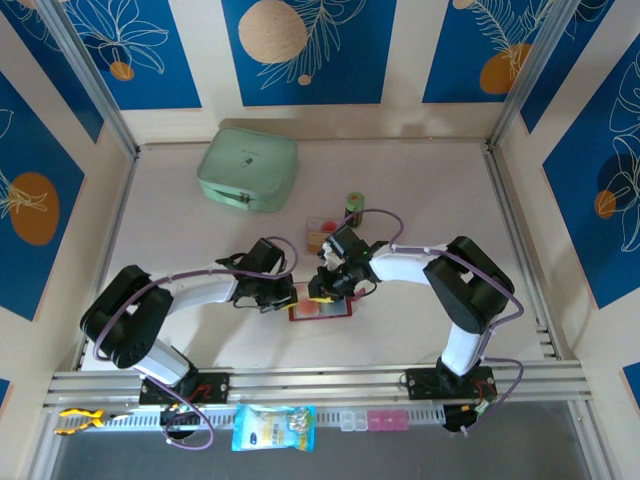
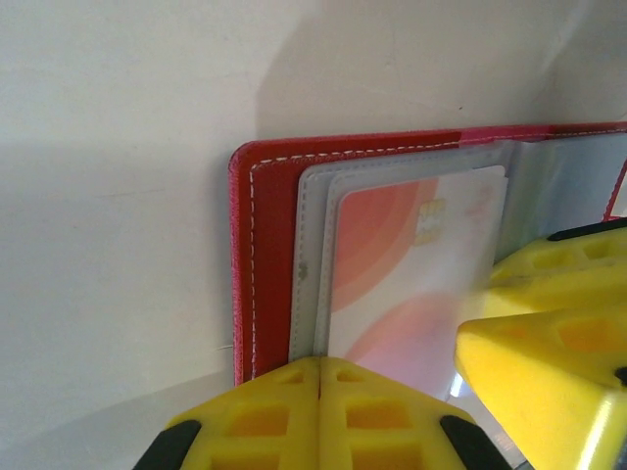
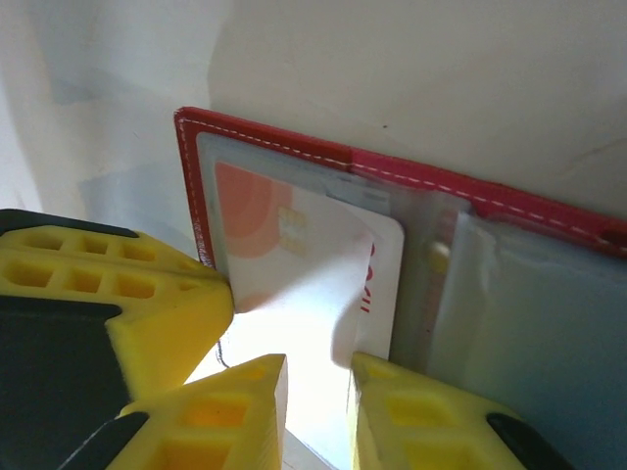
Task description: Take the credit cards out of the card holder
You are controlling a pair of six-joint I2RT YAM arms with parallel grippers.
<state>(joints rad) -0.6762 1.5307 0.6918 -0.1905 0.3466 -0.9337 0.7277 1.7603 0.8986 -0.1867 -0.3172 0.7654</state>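
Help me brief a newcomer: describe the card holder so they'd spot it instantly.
On the white table, look toward the near edge, where the left gripper and right gripper meet. The card holder lies open there: flat, dark red, white-stitched, with clear sleeves, unlike the bulkier mint-green case at the back.

White arm links (image 1: 400,265) join black joints (image 1: 470,285), trailed by purple cables (image 1: 385,213). The claw fingers (image 2: 265,416) are blocky yellow, with recessed pockets.

A robot lab's test booth: a white counter (image 1: 430,180) boxed in by walls (image 1: 300,50) with blue leaf-print panels, metal frame rails (image 1: 320,378), and two cabled arms (image 1: 200,290) bolted at its near edge
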